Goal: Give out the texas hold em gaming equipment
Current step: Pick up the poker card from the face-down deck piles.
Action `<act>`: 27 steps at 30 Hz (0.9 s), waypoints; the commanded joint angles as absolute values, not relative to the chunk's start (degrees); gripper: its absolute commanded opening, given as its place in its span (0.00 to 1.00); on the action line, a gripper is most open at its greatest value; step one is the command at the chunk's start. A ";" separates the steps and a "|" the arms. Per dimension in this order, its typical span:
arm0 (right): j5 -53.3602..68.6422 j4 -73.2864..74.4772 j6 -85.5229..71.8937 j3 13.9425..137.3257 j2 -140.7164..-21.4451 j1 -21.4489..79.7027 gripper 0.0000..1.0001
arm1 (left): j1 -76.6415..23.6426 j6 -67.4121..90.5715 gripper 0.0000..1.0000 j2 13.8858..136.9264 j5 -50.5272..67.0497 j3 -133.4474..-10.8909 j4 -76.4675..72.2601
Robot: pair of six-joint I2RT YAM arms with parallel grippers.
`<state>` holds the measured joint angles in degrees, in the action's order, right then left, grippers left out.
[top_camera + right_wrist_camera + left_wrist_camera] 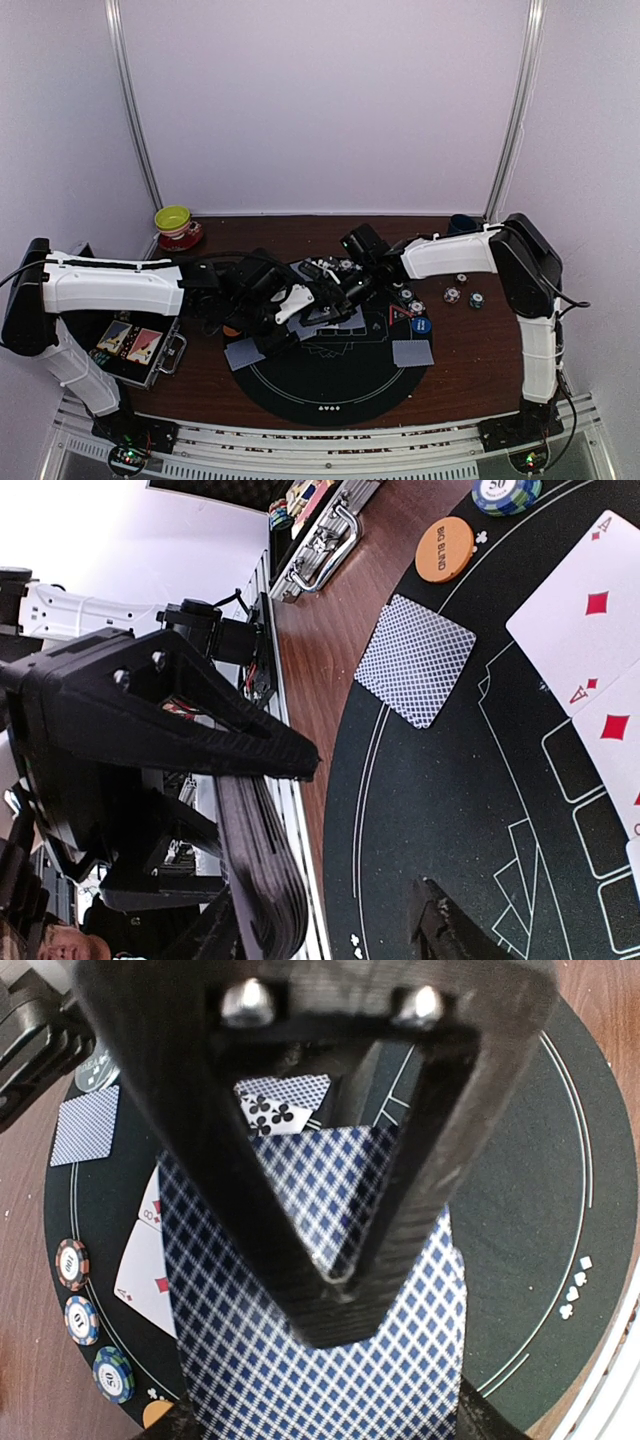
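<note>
1. Far left: an open case (176, 351) lies on the table. The coloured panels inside it are too small to read. Behind it a yellow-green bowl (172, 217) sits on a red saucer (186, 240).
2. My left claw (295, 310) hangs over the left half of the round black mat (330, 390). It is closed across the width of the deck (330, 1380), which is held above the mat with its blue-checked back towards the wrist camera.
3. Left wrist view, along the mat's edge: the top chip (72, 1263) is blurred, the middle chip (82, 1320) reads "10", and the bottom chip (113, 1373) reads "50". The orange button (445, 548) reads "BIG BLIND".
4. Face up on the mat: the ace of diamonds (585, 630), marked "A". Touching it is a diamond card (150, 1210) marked "8", partly hidden by the deck. The rank of the clubs card (270, 1110) is covered.
5. Face down: a left card (245, 352) and a right card (412, 352).
6. My right claw (350, 920) has its fingers well apart with bare mat between them, and it holds nothing.
7. Right: the red triangle marker (400, 313) and the blue button (420, 325), whose writing is too small to read. Loose chips (452, 295) lie on the wood. The dark mug (460, 222) is mostly hidden behind my right arm
</note>
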<state>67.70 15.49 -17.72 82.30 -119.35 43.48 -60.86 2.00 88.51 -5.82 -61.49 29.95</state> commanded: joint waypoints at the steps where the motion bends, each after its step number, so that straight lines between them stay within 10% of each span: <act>1: 68.00 20.86 -13.51 84.50 -115.60 42.85 0.58 | -60.82 2.20 0.66 86.86 -6.22 -61.74 27.24; 27: 74.98 5.43 -24.71 75.24 -112.07 41.22 0.31 | -60.82 2.23 0.66 86.40 -6.83 -61.35 27.16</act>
<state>72.62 10.70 -21.15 75.88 -112.53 41.23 -60.86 2.02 87.81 -6.44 -61.49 29.63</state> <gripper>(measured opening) 0.326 0.658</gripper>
